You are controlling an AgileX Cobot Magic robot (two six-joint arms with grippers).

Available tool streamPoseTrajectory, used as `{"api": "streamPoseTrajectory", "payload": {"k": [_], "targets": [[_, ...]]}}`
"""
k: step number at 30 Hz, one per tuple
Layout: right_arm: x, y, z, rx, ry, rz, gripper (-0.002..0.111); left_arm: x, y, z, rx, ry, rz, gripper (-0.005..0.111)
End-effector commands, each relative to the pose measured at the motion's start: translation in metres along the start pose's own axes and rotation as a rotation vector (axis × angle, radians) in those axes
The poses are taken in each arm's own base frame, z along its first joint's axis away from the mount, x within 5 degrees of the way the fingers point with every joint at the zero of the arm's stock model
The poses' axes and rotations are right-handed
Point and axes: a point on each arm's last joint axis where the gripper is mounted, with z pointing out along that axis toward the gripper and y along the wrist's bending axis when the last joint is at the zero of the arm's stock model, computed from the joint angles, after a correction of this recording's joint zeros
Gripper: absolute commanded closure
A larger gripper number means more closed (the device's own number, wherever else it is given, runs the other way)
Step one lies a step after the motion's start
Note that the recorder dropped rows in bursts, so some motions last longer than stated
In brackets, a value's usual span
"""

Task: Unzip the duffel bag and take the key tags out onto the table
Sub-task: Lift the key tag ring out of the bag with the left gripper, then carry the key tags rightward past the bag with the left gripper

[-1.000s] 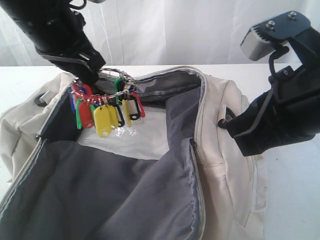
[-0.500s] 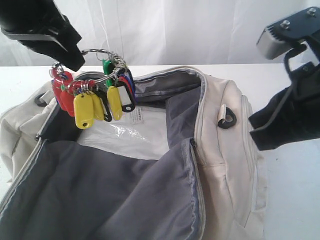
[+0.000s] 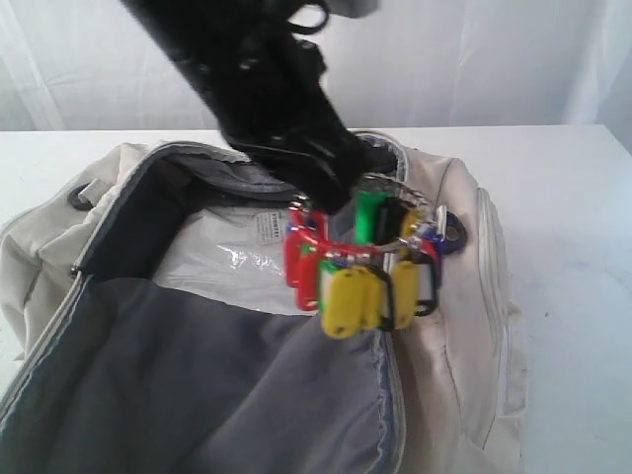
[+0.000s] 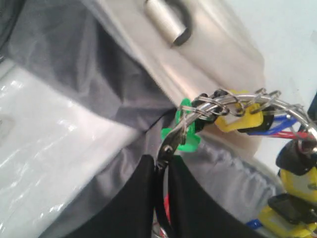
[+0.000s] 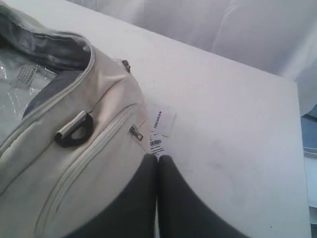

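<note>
The left fingers (image 4: 148, 171) are pressed together on a thin piece of wire at the end of a metal ring (image 4: 233, 99). The ring curves away from their tips with the key tags (image 3: 360, 276) threaded along it. A green tag sits just beyond the fingertips, with yellow, black, blue and red ones farther round the ring. In the exterior view the bunch hangs directly under the fingers, off the surface (image 3: 573, 247). It is over the right-hand edge of the opening of the duffel bag (image 3: 474, 326), beside the zipper (image 3: 387, 341) along the folded-back flap (whether the lowest yellow tags brush that flap, I cannot tell). The left arm slants down from the upper left and crosses the middle to reach this spot.

The bag lies unzipped with its dark grey lining (image 3: 197, 385) showing and a clear plastic packet (image 3: 217, 262) lying inside.

The right fingers (image 5: 151, 168) are shut flat against each other with nothing between them. They sit above the cream end of the bag, near a black D-ring (image 5: 74, 131). A white barcode tag (image 5: 161, 126) lies on the surface just beside the bag. These fingers are out of the exterior view.
</note>
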Motion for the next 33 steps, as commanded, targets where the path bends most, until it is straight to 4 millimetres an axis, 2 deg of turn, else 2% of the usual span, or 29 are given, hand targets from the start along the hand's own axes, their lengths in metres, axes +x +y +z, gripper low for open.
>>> {"api": "streamPoseTrajectory", "payload": {"k": [1, 7, 12, 20, 26, 33], "targets": [[0.008, -0.005, 0.003, 0.068, -0.020, 0.041, 0.108, -0.033, -0.026, 0.029, 0.064, -0.021, 0.071, 0.107], [0.013, -0.019, -0.004, 0.215, -0.027, 0.101, 0.108, -0.060, -0.043, 0.082, 0.103, 0.008, 0.134, 0.107], [0.015, -0.022, -0.018, 0.221, -0.101, 0.122, 0.108, -0.068, -0.053, 0.125, 0.157, 0.005, 0.169, 0.107], [0.021, -0.020, -0.016, 0.211, -0.116, 0.133, 0.108, -0.075, -0.054, 0.189, 0.169, -0.080, 0.144, 0.107], [0.020, -0.020, -0.016, 0.210, -0.119, 0.132, 0.108, -0.076, -0.051, 0.215, 0.198, -0.122, 0.139, 0.107], [0.020, -0.020, -0.016, 0.208, -0.120, 0.133, 0.108, -0.062, -0.018, 0.233, 0.138, -0.007, 0.111, 0.107]]}}
